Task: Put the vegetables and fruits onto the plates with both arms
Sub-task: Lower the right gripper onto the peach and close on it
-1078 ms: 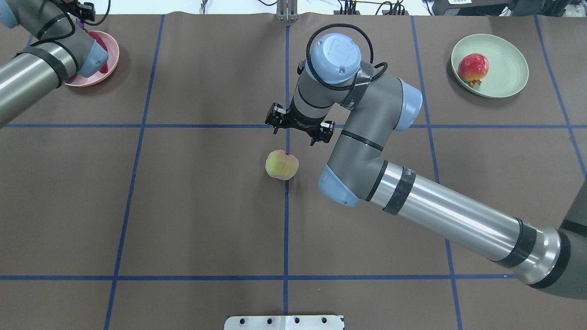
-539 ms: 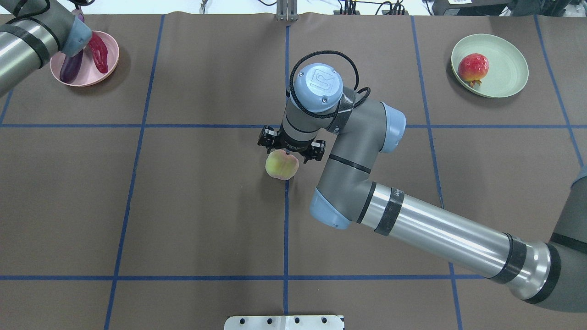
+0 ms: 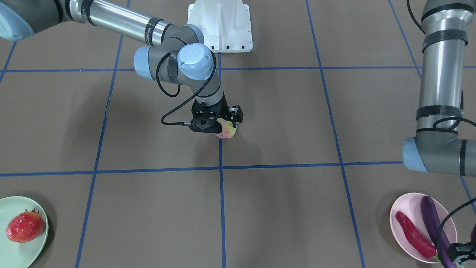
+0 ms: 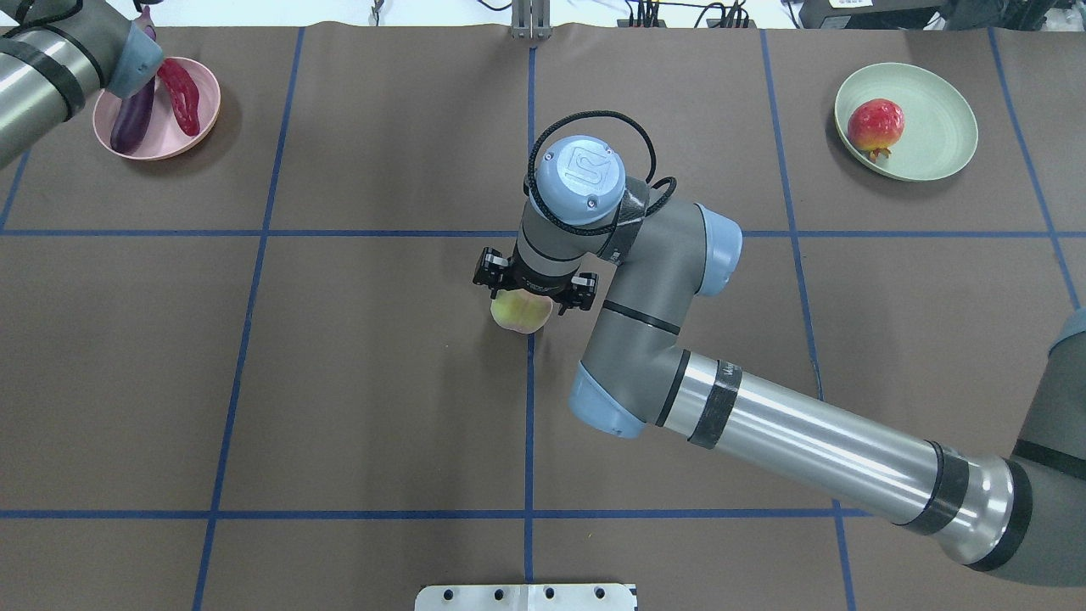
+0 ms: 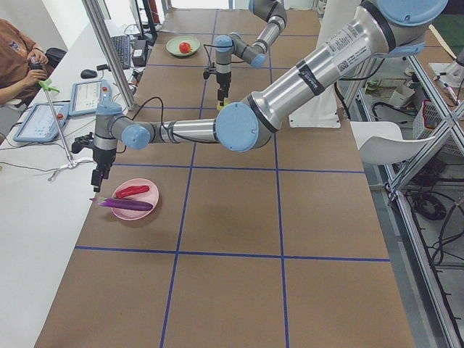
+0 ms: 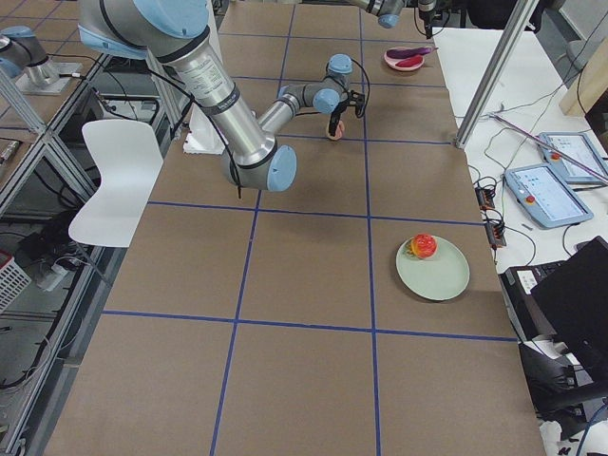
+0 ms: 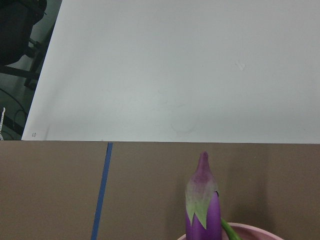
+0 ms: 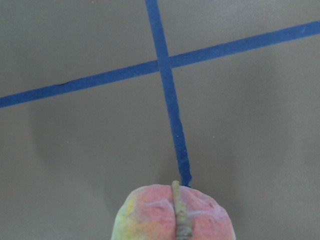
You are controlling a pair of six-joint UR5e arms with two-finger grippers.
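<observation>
The yellow-pink peach (image 4: 517, 315) sits on the table at the middle grid crossing. My right gripper (image 4: 532, 287) hangs open right over it, one finger on each side of its top. The right wrist view shows the peach (image 8: 172, 215) at its bottom edge. The purple eggplant (image 4: 131, 123) and red chili (image 4: 182, 98) lie side by side in the pink plate (image 4: 206, 109). My left gripper (image 3: 456, 256) hovers open at that plate's outer rim, past the eggplant's calyx end (image 7: 202, 200), holding nothing. The red bumpy fruit (image 4: 876, 125) rests in the green plate (image 4: 937, 114).
Blue tape lines divide the brown table cover. The white robot base block (image 3: 219, 26) stands at the near middle edge. In the exterior left view, a seated person (image 5: 14, 58) and tablets (image 5: 43, 119) are at a side desk beyond the pink plate.
My right gripper has come toward the robot and down, from behind the peach to right over it. The left arm has risen a little, uncovering more of the eggplant and chili in the top view.
</observation>
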